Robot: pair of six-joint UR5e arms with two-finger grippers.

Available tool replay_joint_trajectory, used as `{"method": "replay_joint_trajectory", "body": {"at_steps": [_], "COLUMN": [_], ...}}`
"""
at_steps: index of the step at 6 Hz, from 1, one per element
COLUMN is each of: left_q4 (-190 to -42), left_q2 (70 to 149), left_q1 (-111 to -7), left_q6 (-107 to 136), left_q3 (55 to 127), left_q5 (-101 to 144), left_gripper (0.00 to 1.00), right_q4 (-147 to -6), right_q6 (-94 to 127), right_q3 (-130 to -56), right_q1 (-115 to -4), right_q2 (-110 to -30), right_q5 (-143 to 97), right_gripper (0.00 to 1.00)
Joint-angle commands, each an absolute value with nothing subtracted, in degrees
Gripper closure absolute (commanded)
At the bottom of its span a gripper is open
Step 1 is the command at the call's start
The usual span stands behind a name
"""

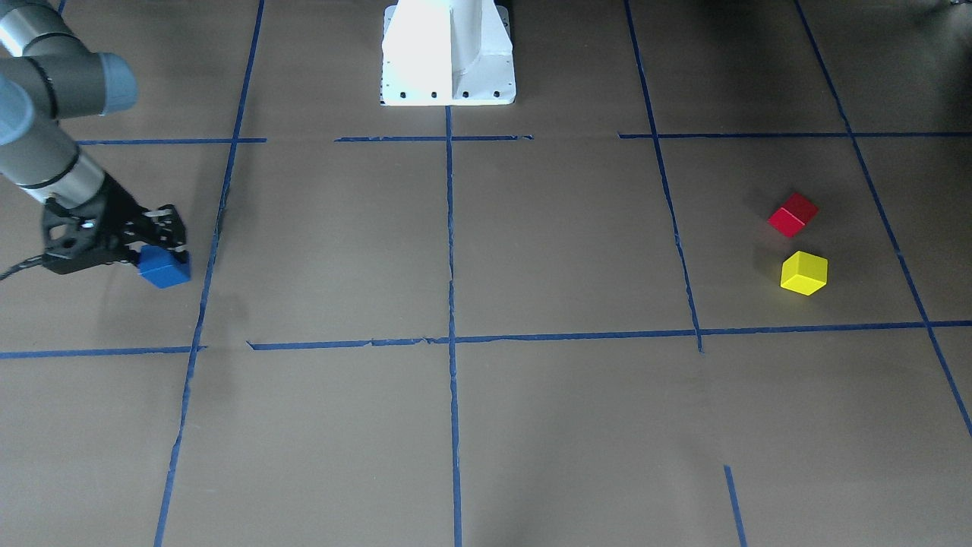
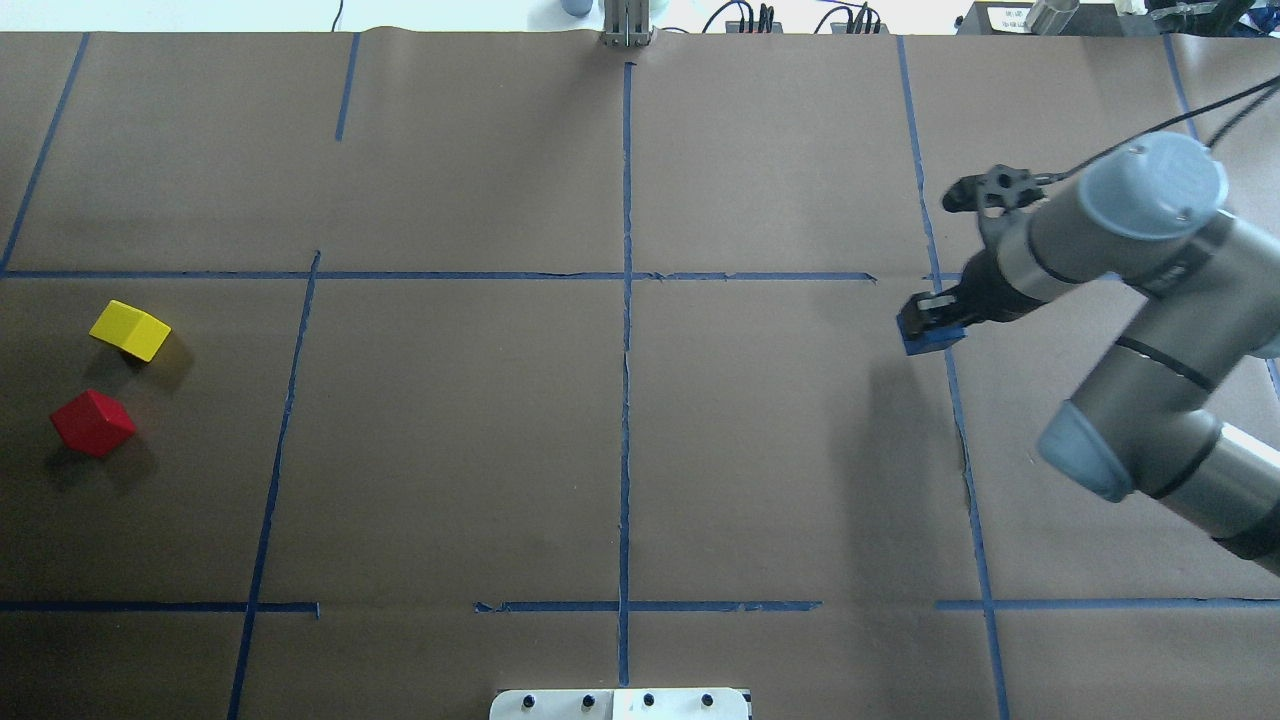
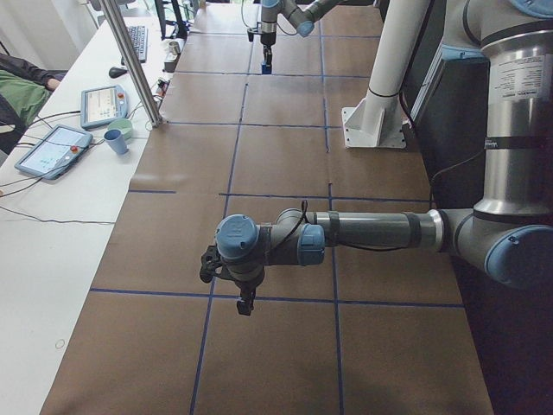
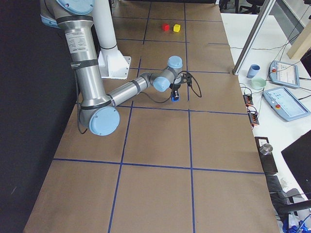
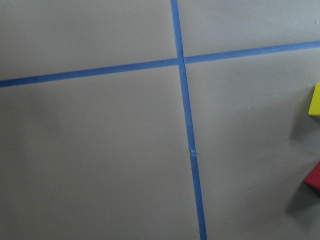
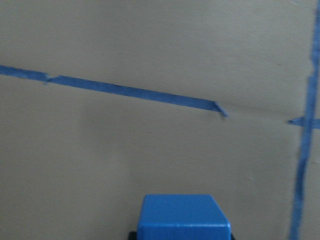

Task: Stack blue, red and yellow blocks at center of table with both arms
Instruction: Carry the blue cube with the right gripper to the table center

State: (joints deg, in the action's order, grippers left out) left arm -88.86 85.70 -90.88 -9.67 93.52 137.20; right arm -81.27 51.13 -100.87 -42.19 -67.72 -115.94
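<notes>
My right gripper (image 1: 165, 245) is shut on the blue block (image 1: 164, 268) and holds it a little above the table on the robot's right side; it also shows in the overhead view (image 2: 931, 337) and the right wrist view (image 6: 182, 217). The red block (image 1: 793, 215) and the yellow block (image 1: 803, 273) sit side by side on the table on the robot's far left, apart from each other. Both show at the right edge of the left wrist view: yellow (image 5: 315, 100), red (image 5: 314, 177). My left gripper (image 3: 246, 301) shows only in the exterior left view; I cannot tell whether it is open or shut.
The white robot base (image 1: 448, 53) stands at the table's robot-side edge. Blue tape lines (image 2: 626, 350) grid the brown paper. A side table with tablets (image 3: 52, 151), cups (image 3: 116, 140) and a metal post (image 3: 134, 65) runs along the operators' side.
</notes>
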Motion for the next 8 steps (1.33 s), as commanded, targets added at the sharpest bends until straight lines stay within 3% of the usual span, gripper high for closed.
{"method": "replay_joint_trajectory", "body": {"at_steps": [1, 2, 4, 8], "left_q4": [-88.86, -88.86, -88.86, -88.86], "left_q2": [85.69, 85.69, 85.69, 85.69], "left_q1": [-90.88, -90.88, -90.88, -90.88], "left_q6": [-9.67, -9.67, -9.67, -9.67], "left_q3": [93.60, 93.60, 93.60, 93.60], "left_q5": [137.28, 137.29, 137.29, 137.29], "left_gripper": [0.00, 0.00, 0.00, 0.00], "right_q4": [-93.42, -93.17, -85.56, -86.04], "right_q6": [64.70, 69.13, 73.91, 73.04], "right_q3": [-93.67, -84.21, -74.83, -74.79], "right_q1": [-33.35, -29.31, -25.85, -27.25], "right_q2": [-48.34, -39.38, -35.51, -36.56], "right_q5": [-110.05, -106.65, -104.24, -104.33], "right_gripper": [1.00, 1.00, 1.00, 1.00]}}
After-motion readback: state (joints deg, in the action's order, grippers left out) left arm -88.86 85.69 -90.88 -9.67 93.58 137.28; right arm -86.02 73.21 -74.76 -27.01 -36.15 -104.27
